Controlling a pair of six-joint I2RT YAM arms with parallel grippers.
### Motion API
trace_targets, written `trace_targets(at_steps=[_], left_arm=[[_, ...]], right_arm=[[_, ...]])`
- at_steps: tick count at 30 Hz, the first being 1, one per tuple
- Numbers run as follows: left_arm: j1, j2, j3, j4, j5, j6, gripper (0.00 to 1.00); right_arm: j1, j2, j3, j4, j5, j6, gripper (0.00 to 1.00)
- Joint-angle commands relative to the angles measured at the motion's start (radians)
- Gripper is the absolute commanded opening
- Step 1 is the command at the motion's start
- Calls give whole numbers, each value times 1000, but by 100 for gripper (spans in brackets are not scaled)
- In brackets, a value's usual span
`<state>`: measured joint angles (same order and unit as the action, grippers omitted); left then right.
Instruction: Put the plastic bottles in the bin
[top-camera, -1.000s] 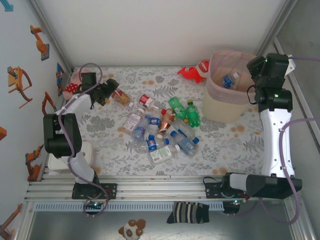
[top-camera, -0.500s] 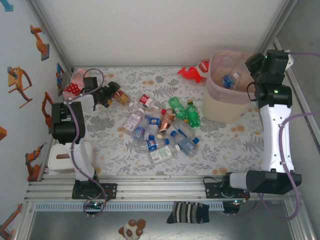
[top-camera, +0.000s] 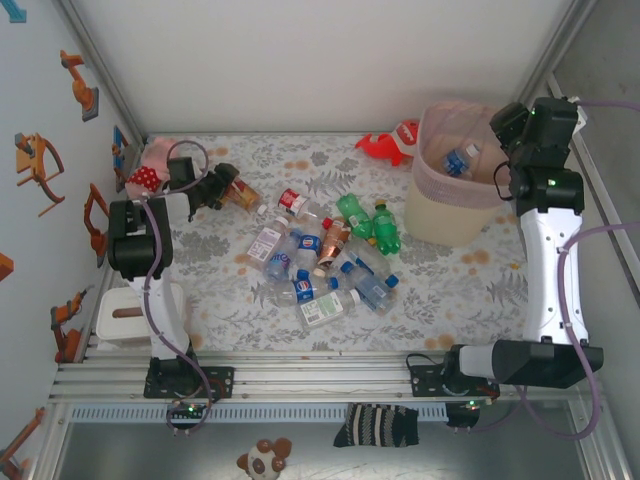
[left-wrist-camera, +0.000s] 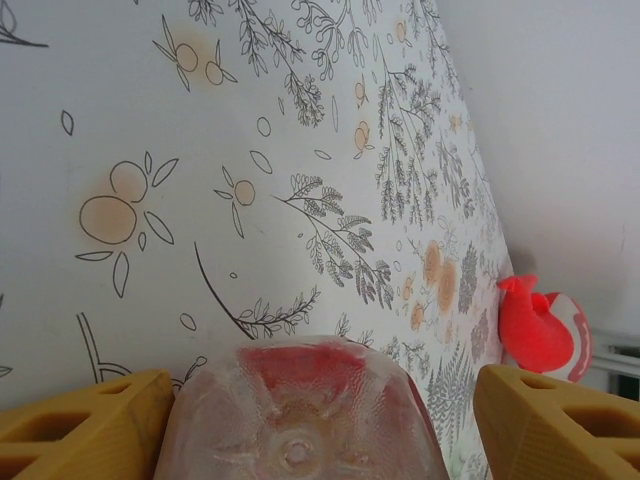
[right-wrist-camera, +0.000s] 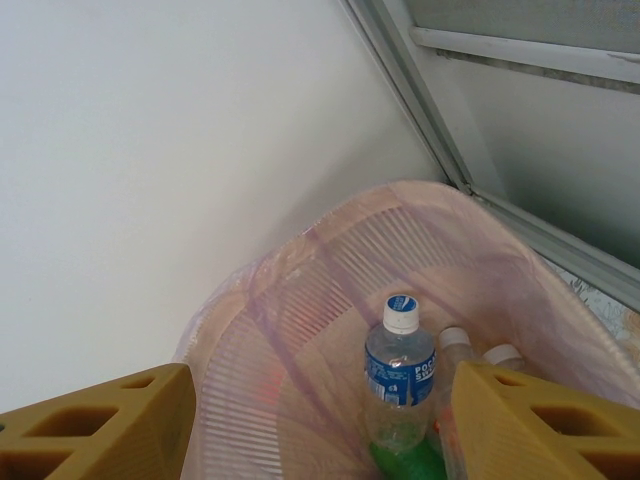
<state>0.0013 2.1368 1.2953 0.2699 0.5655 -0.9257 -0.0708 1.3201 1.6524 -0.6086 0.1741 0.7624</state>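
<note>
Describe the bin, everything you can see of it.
The bin is a tall cream rounded-square tub, lined with a translucent pink bag folded over its rim; ribbed walls show through. It stands upright at the table's far right, near the red toy. Inside: a clear bottle with white cap and blue label, two more white caps, something green below.

Bright, even, diffuse light filled all three views. Shadows on the tabletop (top-camera: 470, 290) were soft and faint. The white back wall (top-camera: 330, 60) looked slightly washed out. In the left wrist view, the clear bottle (left-wrist-camera: 300, 420) at bottom centre appeared blurred, out of focus.
</note>
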Motion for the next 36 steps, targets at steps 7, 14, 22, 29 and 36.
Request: trace_targets(at_steps=[7,14,22,29,36], left_arm=[[-4,-5,-20,6,23,-14,67],[-3,-57,-34,-16,25,0,60],[-3,-249,-78,-67,23,63,56],[-16,-447,-120,-48,134,147,50],[-94,-654,-124,-56,227,303,49]], right_arm=[[-8,-21,-2,36,8,6,67],[-9,-38,-9,39,-8,11,67],[-7,-100,-93,158,-220,-69,60],[-1,-171,-250,466,-657,-155,57],[54,-198,-346,678,-960,-174,57]])
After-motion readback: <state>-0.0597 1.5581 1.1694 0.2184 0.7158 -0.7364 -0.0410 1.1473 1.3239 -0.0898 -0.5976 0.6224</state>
